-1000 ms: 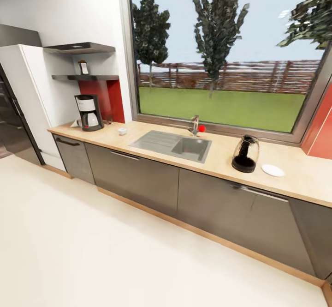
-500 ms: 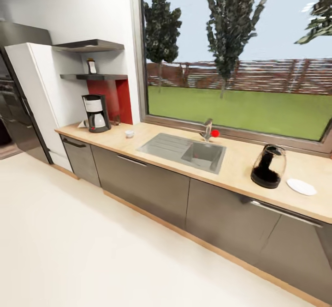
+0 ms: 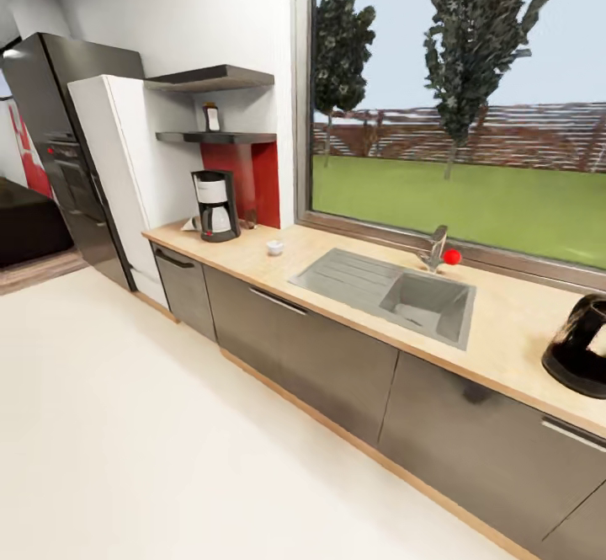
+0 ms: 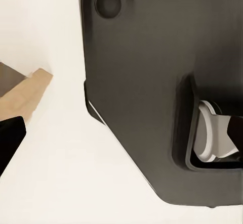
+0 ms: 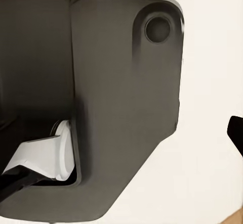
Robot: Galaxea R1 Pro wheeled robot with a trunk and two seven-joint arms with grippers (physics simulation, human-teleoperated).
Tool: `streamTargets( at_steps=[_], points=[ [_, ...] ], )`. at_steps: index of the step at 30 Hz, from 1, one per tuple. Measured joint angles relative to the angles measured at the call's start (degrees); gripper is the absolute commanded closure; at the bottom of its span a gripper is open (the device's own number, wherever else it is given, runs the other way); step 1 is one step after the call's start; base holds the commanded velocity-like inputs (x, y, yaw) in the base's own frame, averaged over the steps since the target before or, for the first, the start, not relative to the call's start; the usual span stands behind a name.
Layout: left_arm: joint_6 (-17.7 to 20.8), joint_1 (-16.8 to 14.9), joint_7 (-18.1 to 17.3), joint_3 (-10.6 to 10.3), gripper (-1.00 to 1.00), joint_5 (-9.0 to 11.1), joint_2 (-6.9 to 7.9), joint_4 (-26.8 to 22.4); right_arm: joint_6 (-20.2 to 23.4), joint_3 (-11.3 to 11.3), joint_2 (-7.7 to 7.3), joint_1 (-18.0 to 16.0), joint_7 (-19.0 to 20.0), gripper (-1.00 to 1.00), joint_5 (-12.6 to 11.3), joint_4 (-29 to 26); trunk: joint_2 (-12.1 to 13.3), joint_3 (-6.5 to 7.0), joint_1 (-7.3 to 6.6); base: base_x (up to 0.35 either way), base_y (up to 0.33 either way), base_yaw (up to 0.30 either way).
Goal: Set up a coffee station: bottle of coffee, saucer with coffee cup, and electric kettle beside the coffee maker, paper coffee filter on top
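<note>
I saw the coffee maker (image 3: 215,205) standing at the bench's (image 3: 353,244) far left end, a small white cup (image 3: 274,247) just to its right. The coffee bottle (image 3: 210,116) sat on the shelf (image 3: 215,136) above. The kettle (image 3: 581,347) stood far right, past the sink (image 3: 425,303). I could not tell either pincer's state.

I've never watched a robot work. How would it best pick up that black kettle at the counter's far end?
Probably by the handle. The electric kettle stands upright on the countertop, cut off by the picture's edge, so its handle's side is unclear. Its round, wide body looks hard to span; coming in from the counter's front seems likeliest.
</note>
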Motion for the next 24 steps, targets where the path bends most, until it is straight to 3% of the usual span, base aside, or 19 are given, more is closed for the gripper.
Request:
streamTargets(
  at_steps=[24],
  points=[
    [-0.68,0.00,0.00,0.08,-1.00,-0.02,-0.01,-0.01,0.01,0.24,-0.26,0.01,0.00,-1.00,0.10,-0.01,0.00,-0.07,0.00,0.327,0.169,0.013]
  ],
)
